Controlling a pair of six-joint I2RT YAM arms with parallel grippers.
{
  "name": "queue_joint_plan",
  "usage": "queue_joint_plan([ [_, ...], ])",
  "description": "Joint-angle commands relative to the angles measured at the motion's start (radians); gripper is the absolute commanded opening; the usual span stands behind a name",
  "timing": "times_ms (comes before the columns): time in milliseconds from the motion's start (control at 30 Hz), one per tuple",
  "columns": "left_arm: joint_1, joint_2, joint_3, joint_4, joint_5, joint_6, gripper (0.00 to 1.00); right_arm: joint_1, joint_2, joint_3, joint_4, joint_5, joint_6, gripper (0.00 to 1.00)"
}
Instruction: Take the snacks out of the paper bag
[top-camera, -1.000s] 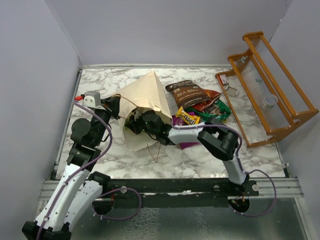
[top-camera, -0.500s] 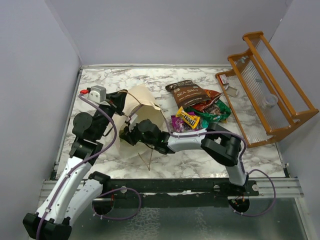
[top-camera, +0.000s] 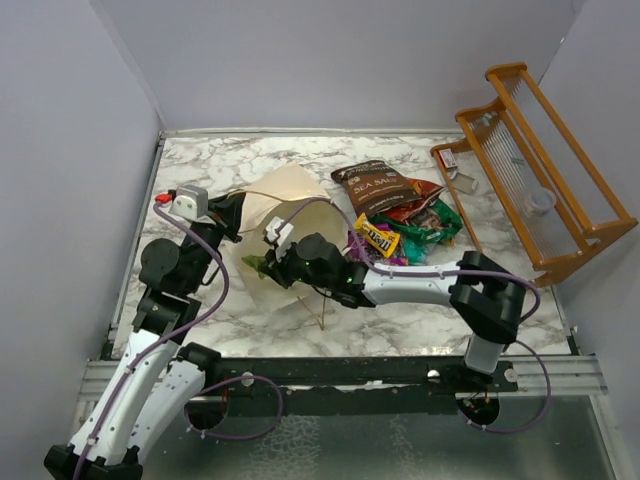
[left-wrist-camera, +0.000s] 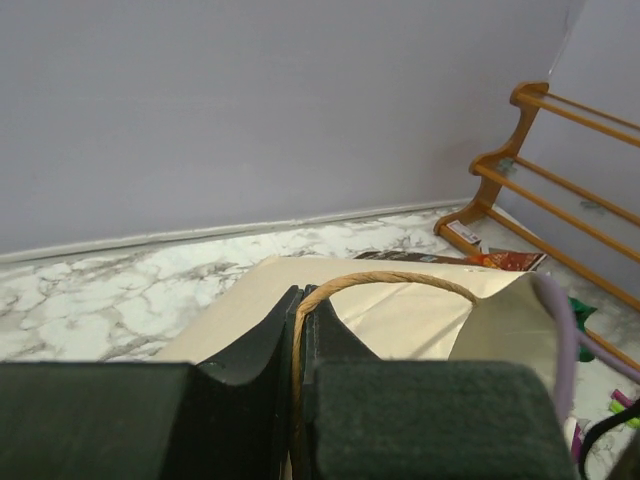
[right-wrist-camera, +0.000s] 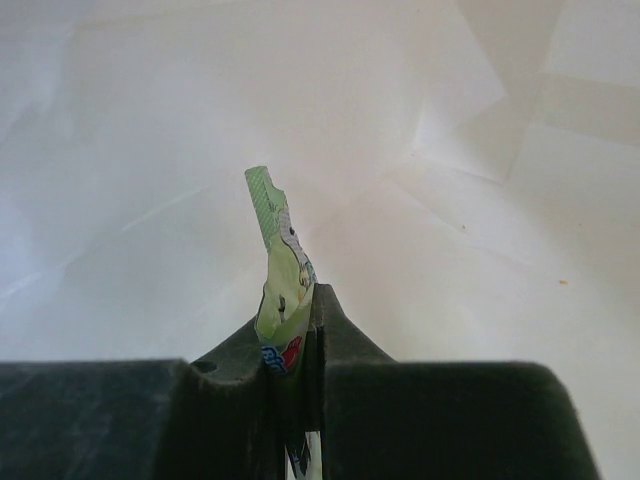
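Marble-veined worktop (top-camera: 420, 322), walled in grey: the left tool (left-wrist-camera: 300, 305) is pinched together on a twisted cord handle (left-wrist-camera: 390, 282) of the paper bag (top-camera: 290, 195). The bag lies slumped at left of centre, its mouth apparently towards the near right. The right tool (right-wrist-camera: 300, 325), reached into that mouth, is clamped on the end of a thin green packet (right-wrist-camera: 278, 255), with pale paper all around it. Right of the bag, a heap of snacks (top-camera: 400, 220) lies out on the marble, the dark brown Sea Salt bag (top-camera: 378, 185) on its far side and red, green, yellow and purple wrappers nearer. A wooden rack (top-camera: 540, 190) leans at the far right. By the look of it, the job is well along, with one more packet gripped for removal. Whether others remain inside cannot be told, as the bag's interior is mostly hidden. The next move likely calls for the right arm to pull back rightward, clear the paper lip without snagging, and let the packet go beside the heap while the left steadies the handle.
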Motion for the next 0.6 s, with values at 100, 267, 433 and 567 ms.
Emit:
queue_joint_plan([
  [100,-0.003,0.058,0.048,-0.005,-0.026,-0.008,0.00,0.002,-0.105,-0.097,0.042,0.030,-0.019,0.01],
  [267,-0.003,0.081,0.079,-0.027,-0.034,0.000,0.00,0.002,-0.152,-0.114,0.038,0.031,-0.016,0.01],
  [433,-0.003,0.064,0.079,-0.046,-0.030,0.011,0.00,0.001,-0.293,-0.161,0.033,0.096,-0.055,0.01],
  [567,-0.003,0.067,0.104,-0.046,-0.043,0.014,0.00,0.001,-0.465,-0.244,0.065,0.160,-0.122,0.01],
])
